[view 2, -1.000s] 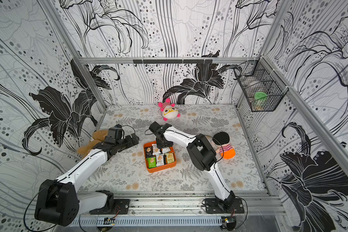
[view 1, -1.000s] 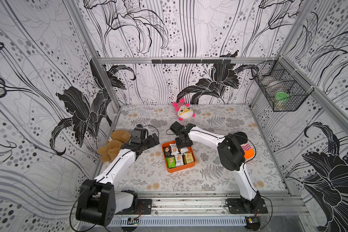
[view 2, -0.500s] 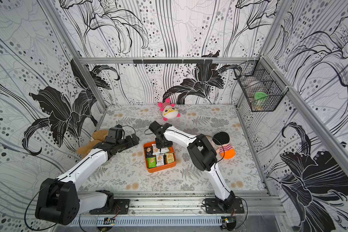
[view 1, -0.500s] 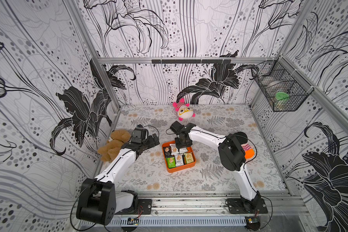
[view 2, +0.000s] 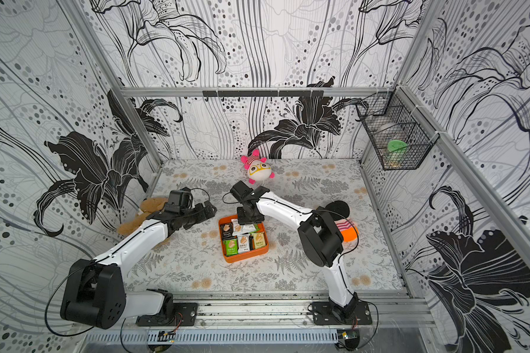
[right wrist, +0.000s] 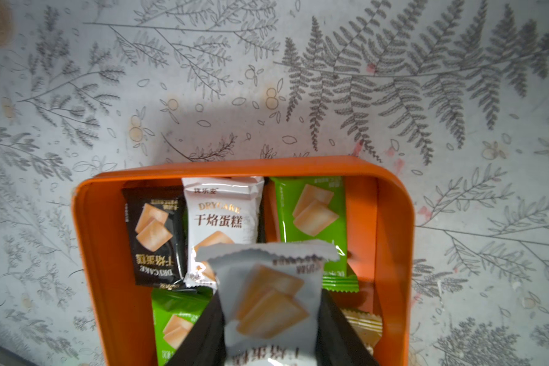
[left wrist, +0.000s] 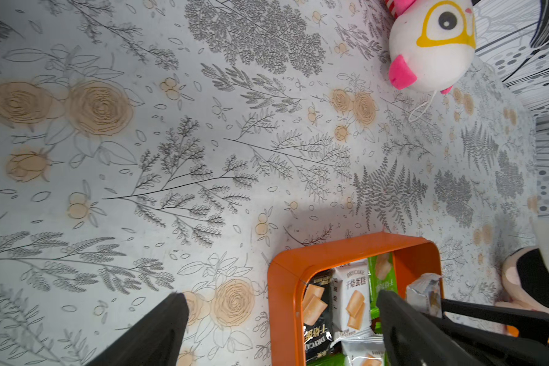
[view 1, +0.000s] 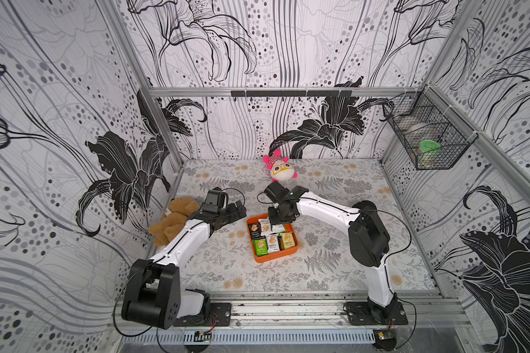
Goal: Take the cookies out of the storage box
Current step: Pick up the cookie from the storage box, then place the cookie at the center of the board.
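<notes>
Orange box (view 1: pixel 272 259), mid-table between your arms: holds the cookies (view 1: pixel 271 241), flat packets in green, white and black, each printed with a tan biscuit. Your left gripper (left wrist: pixel 279 296): jaws wide apart, empty, beside the box. Your right gripper (right wrist: pixel 270 313): clamped on one white packet (right wrist: pixel 267 275) over the box. Risk: the slick wrapper, pinched near one end, may slip free.

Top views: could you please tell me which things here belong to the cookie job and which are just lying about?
Job: storage box; cookies inside it; white packet gripped by the right claw.
Lying about: pink-eared plush; brown plush; wire basket; striped orange toy.
</notes>
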{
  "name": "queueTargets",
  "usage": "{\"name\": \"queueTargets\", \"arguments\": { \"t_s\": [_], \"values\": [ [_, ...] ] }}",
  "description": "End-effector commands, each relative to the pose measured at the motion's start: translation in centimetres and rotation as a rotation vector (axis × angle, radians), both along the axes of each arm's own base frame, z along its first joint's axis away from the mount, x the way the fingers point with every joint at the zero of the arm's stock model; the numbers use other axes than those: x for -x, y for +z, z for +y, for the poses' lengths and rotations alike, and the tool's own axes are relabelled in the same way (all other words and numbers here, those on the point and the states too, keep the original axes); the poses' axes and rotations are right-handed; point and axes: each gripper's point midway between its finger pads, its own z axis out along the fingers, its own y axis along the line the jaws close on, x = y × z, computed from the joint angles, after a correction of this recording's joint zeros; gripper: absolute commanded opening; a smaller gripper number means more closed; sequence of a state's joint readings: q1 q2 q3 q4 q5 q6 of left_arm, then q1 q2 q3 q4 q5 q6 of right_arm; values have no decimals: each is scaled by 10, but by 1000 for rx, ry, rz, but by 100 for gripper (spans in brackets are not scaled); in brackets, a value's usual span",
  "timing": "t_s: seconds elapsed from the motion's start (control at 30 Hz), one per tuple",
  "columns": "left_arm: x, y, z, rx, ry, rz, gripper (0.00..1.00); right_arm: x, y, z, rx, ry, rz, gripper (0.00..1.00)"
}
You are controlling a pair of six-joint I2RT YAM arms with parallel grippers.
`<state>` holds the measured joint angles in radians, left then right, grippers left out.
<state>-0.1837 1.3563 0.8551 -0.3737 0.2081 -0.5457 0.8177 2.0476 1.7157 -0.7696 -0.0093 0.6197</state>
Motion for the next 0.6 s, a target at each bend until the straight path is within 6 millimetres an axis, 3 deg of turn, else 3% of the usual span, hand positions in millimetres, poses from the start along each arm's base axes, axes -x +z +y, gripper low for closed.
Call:
{"name": "queueTargets", "arguments": {
  "t_s": [0.0,0.1,0.3,0.47,0.57],
  "values": [
    [-17,19,-24,66,-46,-52,97,-5,39,1,-94,-32,-58,40],
    [-22,19,-39,68,-81,-44,97,-15,49,-13,-84,-56,-80,40],
    [-25,17,-63,53,-128,-28,97,-54,53,-66,-35,-143,-128,40],
    [-25,12,-64,23,-122,-13,97,-92,41,-112,29,-204,-151,40],
    [-26,12,-60,2,-101,-15,97,-108,30,-127,61,-218,-151,40]
  ]
}}
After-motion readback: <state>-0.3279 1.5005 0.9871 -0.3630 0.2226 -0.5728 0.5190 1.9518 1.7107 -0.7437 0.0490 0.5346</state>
